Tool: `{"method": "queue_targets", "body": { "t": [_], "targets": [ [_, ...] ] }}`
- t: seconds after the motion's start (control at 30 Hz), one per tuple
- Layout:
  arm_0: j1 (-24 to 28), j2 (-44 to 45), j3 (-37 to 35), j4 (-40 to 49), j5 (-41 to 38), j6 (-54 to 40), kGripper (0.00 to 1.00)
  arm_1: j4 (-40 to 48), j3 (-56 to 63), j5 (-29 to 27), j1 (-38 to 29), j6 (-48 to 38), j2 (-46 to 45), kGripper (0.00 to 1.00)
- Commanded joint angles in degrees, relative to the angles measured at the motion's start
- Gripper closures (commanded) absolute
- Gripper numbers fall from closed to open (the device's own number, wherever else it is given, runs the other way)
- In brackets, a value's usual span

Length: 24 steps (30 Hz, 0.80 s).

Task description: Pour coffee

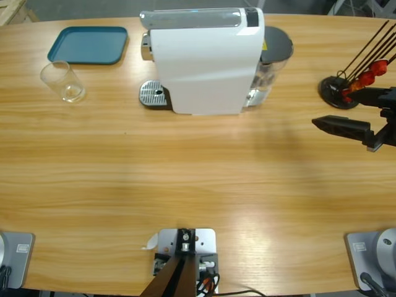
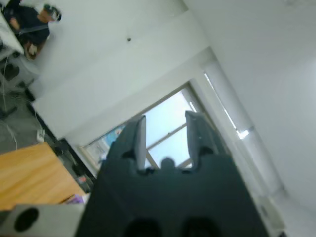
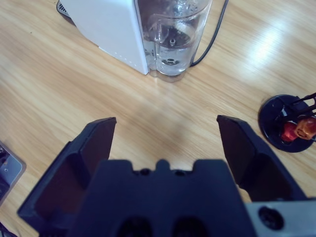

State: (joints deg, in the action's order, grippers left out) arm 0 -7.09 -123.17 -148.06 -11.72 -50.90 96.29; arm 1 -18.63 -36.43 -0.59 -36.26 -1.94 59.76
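Note:
A white coffee machine (image 1: pixel 204 62) stands at the back middle of the table, its metal drip tray (image 1: pixel 153 94) on its left and its clear water tank (image 1: pixel 272 62) on its right. A clear glass (image 1: pixel 62 81) stands far left, apart from the machine. No coffee shows in any view. My right gripper (image 1: pixel 332 109) comes in from the right edge, open wide and empty. In the right wrist view, that gripper (image 3: pixel 167 122) points at the water tank (image 3: pixel 173 34). My left gripper (image 2: pixel 165 117) is tilted up at the room, jaws a little apart with nothing between them.
A teal tray (image 1: pixel 88 44) lies at the back left, behind the glass. A black stand with sticks and red-orange beads (image 1: pixel 343 86) sits just behind my right gripper. A black cable (image 3: pixel 212 37) runs from the machine. A person (image 2: pixel 29 24) is far off.

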Motion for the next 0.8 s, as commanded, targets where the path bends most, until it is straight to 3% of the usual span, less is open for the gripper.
{"method": "queue_targets", "body": {
  "t": [0.03, 0.1, 0.17, 0.23, 0.33, 0.43, 0.53, 0.7, 0.77, 0.8],
  "targets": [
    [-4.5, -2.1, -12.2, 27.3, -4.4, -8.4, 0.57, 0.6, 2.2, 0.3, -0.3, -0.4, -2.8, 0.082],
    [-4.4, 0.9, -10.9, 49.0, -4.3, -19.6, 0.488, 0.7, 2.2, 0.5, -0.3, -0.4, -2.7, 0.082],
    [-3.2, 4.0, -5.2, 69.1, -3.5, -31.4, 0.431, 0.7, 2.2, 0.5, -0.3, -0.4, -2.6, 0.082],
    [-2.4, 9.3, 6.3, 77.7, 1.3, -38.6, 0.265, 0.8, 2.3, 0.6, -0.3, -0.4, -2.7, 0.082],
    [-0.1, 20.2, 31.7, 78.1, 9.7, -45.2, 0.151, 0.9, 2.3, 0.8, -0.3, -0.4, -2.8, 0.082],
    [1.2, 28.3, 48.0, 77.7, 17.2, -53.9, 0.15, 1.0, 2.3, 1.1, -0.3, -0.4, -2.8, 0.082],
    [-1.6, 33.0, 53.9, 77.7, 28.2, -66.5, 0.157, 1.0, 2.3, 1.4, -0.3, -0.4, -2.8, 0.082],
    [-6.8, 36.3, 58.2, 77.8, 36.7, -77.9, 0.171, 1.0, 2.2, 1.6, -0.3, -0.4, -2.1, 0.085],
    [-11.0, 38.1, 60.4, 77.6, 44.0, -79.8, 0.369, 0.9, 2.2, 1.6, -0.3, -0.4, -2.1, 0.088],
    [-14.1, 38.4, 60.9, 77.3, 47.3, -81.2, 0.396, 0.9, 2.2, 1.6, -0.3, -0.4, -2.1, 0.092]
  ]
}}
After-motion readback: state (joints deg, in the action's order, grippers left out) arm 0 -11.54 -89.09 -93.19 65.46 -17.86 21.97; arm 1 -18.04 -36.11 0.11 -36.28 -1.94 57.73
